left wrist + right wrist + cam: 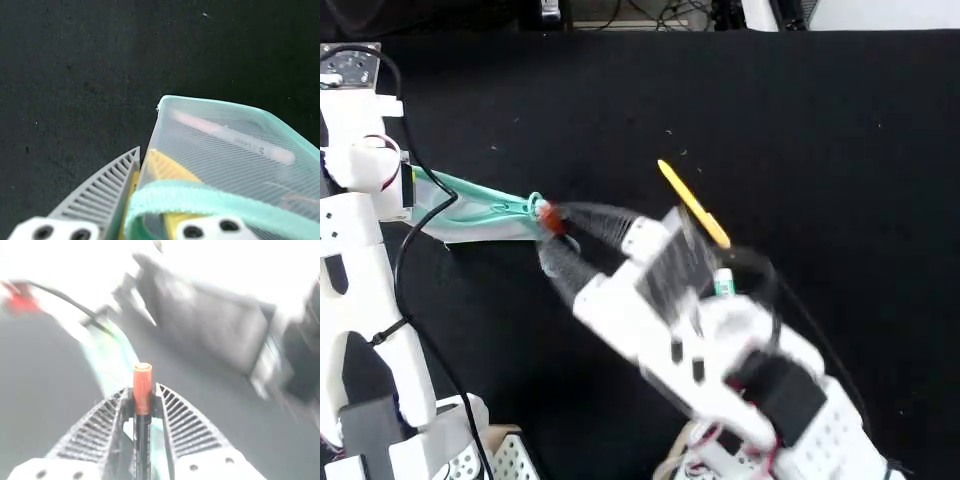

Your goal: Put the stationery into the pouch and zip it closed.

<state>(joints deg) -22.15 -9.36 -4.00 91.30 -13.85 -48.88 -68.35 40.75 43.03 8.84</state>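
The translucent pouch [485, 212] with teal edging lies at the left of the black table, its mouth end pointing toward the middle. My left gripper [418, 192] is shut on its far-left end. In the left wrist view the pouch [230, 150] sits against my grey finger [102, 197], with a white pen [225, 134] inside. My right gripper [556, 236] is shut on a dark pen with an orange cap [142, 382], whose tip [550, 218] is at the pouch's mouth. A yellow pen [693, 203] lies on the table beyond the right arm.
The table is covered in black cloth [820, 150], with open room at the back and right. The left arm's white base and black cable [410, 250] stand along the left edge. The right arm's body [720, 350] fills the lower middle.
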